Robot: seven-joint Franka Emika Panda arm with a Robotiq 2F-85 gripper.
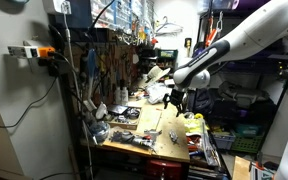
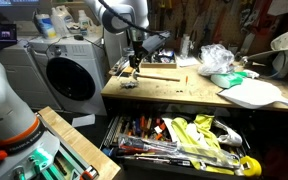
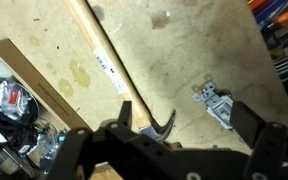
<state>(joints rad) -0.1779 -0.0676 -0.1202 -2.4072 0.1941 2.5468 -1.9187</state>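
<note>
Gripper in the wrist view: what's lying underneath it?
A wooden-handled hammer lies on the workbench under the open gripper, a light switch beside it. The gripper's body covers part of the hammer's head.

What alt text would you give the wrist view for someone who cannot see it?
An open gripper hangs over a wooden-handled claw hammer lying on a stained wooden workbench. A light switch lies beside the hammer's head.
</note>
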